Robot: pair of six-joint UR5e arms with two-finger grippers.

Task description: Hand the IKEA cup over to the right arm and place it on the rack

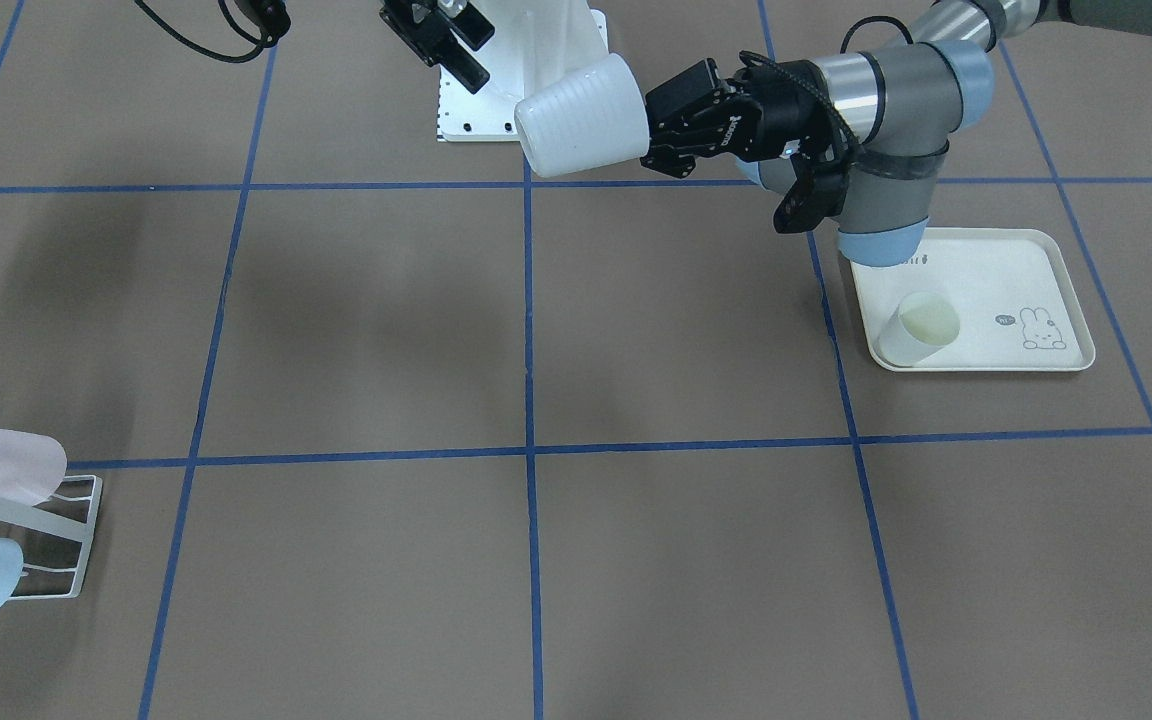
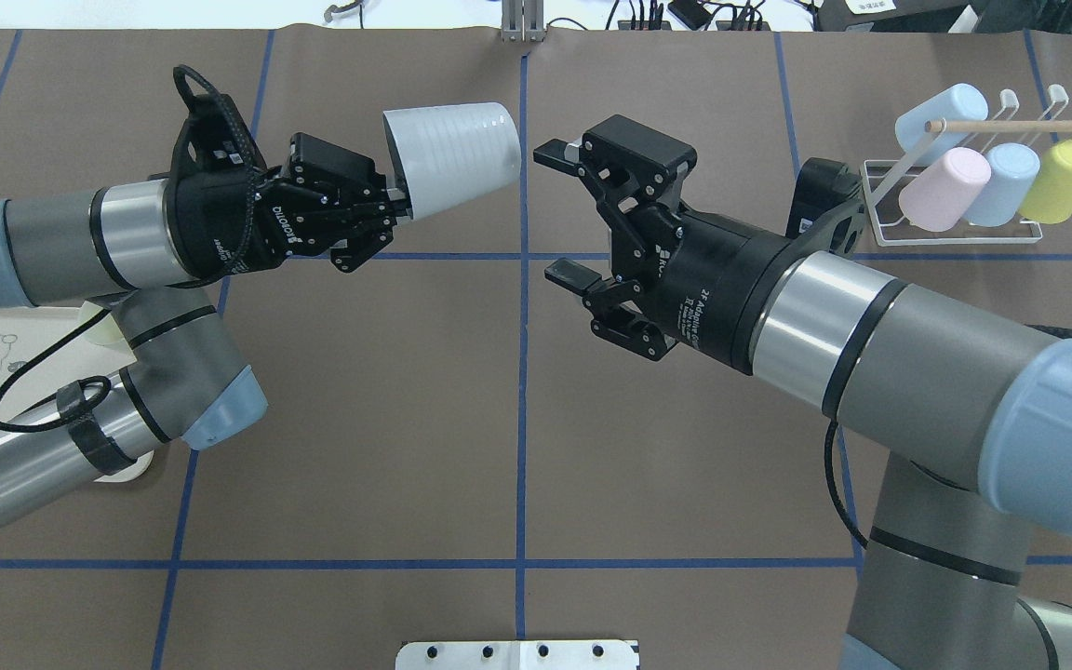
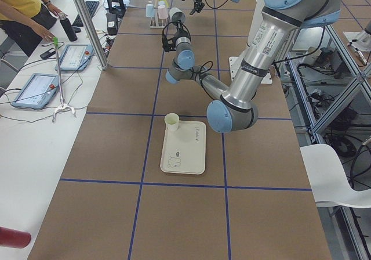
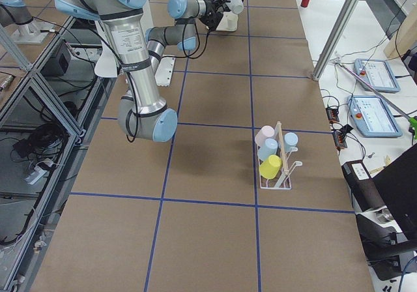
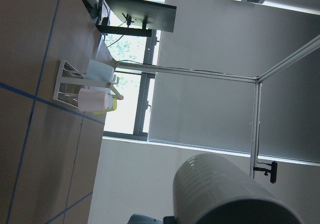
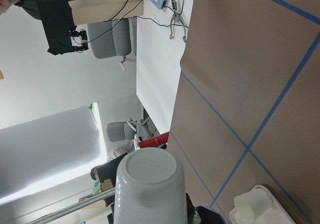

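Note:
The IKEA cup (image 2: 452, 154), white and ribbed, hangs on its side in the air over the middle of the table. My left gripper (image 2: 395, 207) is shut on its rim, and its closed base points toward my right arm. My right gripper (image 2: 547, 214) is open, and its fingertips (image 2: 555, 154) stand just short of the base, apart from it. In the front view the cup (image 1: 586, 115) sticks out from the left gripper (image 1: 648, 128). The right wrist view faces the cup's base (image 6: 149, 176). The white wire rack (image 2: 955, 233) with a wooden rod stands at the far right.
Pink, light blue and yellow cups hang on the rack (image 1: 71, 545). A cream rabbit tray (image 1: 1036, 270) on my left side holds a pale yellow cup (image 1: 921, 328). A person (image 3: 20, 7) stands at a side table with tablets.

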